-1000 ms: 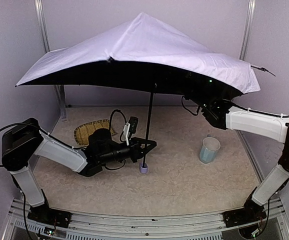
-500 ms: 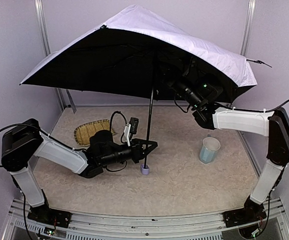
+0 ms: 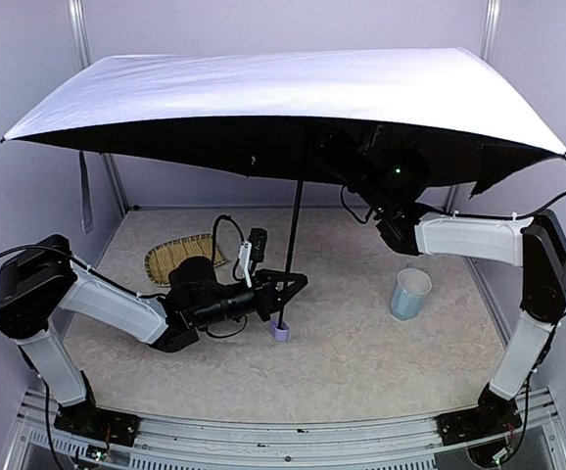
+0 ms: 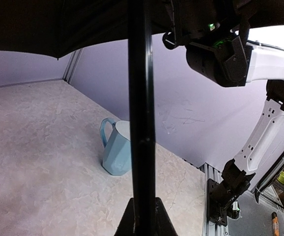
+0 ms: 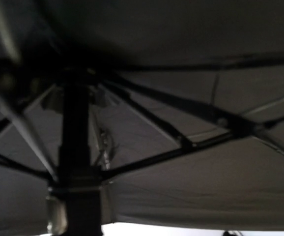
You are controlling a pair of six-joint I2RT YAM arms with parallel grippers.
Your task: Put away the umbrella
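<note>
umbrella (image 3: 293,93): canopy pale lavender-grey on top, black underneath; shaft and ribs black; handle (image 3: 282,332) lavender, plain. mug (image 3: 410,293), right of centre: light blue, plain. tray (image 3: 170,257), left of centre: straw yellow, woven pattern. table (image 3: 361,362): beige with mottled marble veining. walls (image 3: 28,59): pale lilac. left arm (image 3: 117,299) and right arm (image 3: 479,237): white shells, black joints; green light on the right one.

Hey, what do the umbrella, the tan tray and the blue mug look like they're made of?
Pale lavender-grey umbrella: thin matte fabric, stretched over dark ribs. Its thin black shaft is smooth with a slight sheen, likely metal. Oval tan woven tray: straw or bamboo, from its weave lines. Light blue faceted mug: smooth, faintly glossy, ceramic or plastic; can't tell which.
</note>
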